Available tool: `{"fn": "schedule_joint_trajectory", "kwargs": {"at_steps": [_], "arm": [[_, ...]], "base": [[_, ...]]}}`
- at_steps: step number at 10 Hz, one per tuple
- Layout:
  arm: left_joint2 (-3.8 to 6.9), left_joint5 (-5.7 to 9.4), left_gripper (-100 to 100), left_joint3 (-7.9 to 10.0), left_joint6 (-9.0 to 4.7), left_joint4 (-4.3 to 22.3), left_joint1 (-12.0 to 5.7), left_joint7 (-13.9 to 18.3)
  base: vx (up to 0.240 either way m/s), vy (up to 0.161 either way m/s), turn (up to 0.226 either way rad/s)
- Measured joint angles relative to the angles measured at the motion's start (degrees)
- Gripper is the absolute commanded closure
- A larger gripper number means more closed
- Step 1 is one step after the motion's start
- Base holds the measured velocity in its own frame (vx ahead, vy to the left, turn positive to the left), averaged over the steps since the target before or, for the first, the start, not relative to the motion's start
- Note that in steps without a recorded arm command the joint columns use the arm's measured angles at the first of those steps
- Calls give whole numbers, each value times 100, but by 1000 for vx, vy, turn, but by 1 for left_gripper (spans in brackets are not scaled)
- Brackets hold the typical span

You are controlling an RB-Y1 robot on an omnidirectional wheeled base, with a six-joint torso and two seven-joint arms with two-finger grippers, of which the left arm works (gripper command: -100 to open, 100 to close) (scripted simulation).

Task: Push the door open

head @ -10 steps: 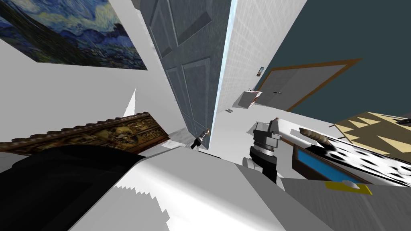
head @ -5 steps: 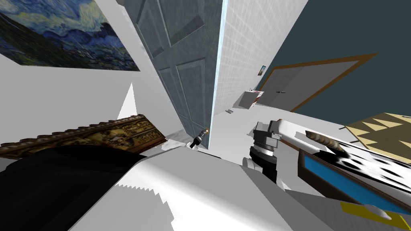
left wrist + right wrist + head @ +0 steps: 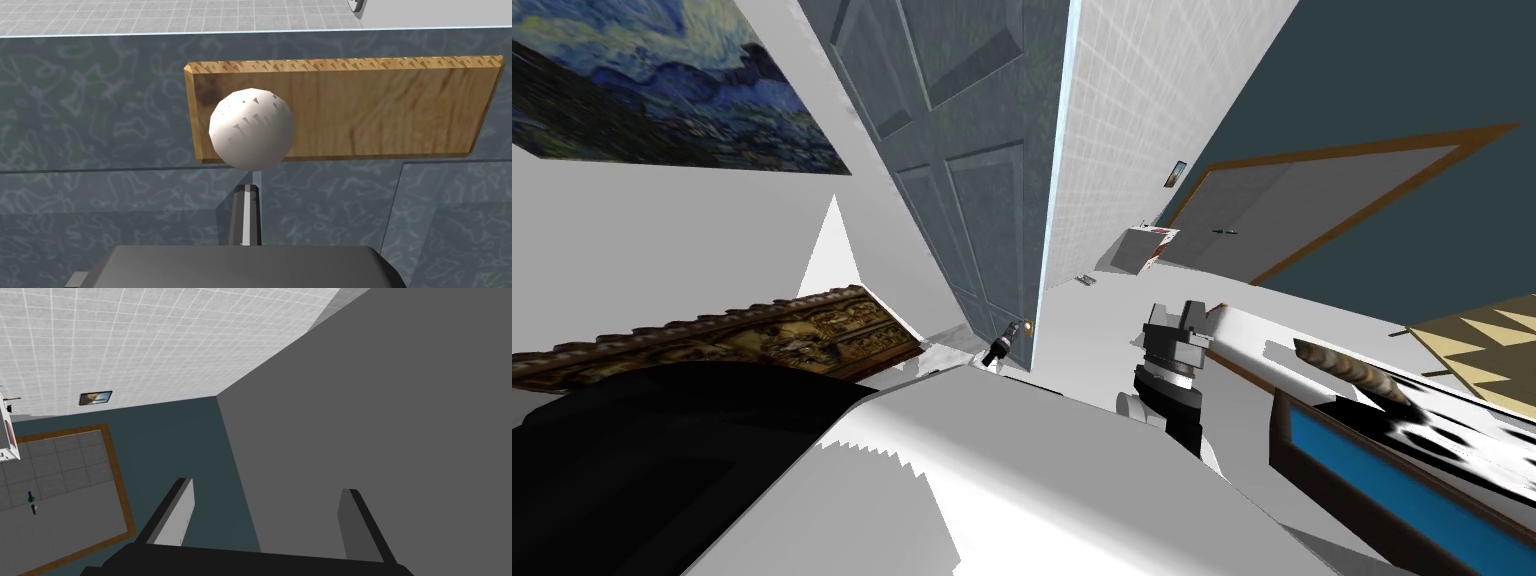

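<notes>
Left gripper [image 3: 246,190] just beside white knob [image 3: 251,128]

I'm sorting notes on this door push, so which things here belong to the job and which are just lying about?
For the job: grey-blue door, white knob, wooden plate behind it, shut left gripper close to the knob.
Lying about: blue painting, ornate framed picture, white box, patterned rug, idle right gripper, open.

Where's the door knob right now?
In the left wrist view, the white knob sits at one end of a wooden plate on the grey-blue door, just ahead of the left gripper.
</notes>
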Motion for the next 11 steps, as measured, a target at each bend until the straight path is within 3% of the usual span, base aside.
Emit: {"fn": "schedule_joint_trajectory", "kwargs": {"at_steps": [6,11], "arm": [[-57,34,-100,-4,73,-56,4,65],[-47,53,-100,39,17,-51,40,11]], "base": [[-232,2,32],[184,-66,-26]]}}
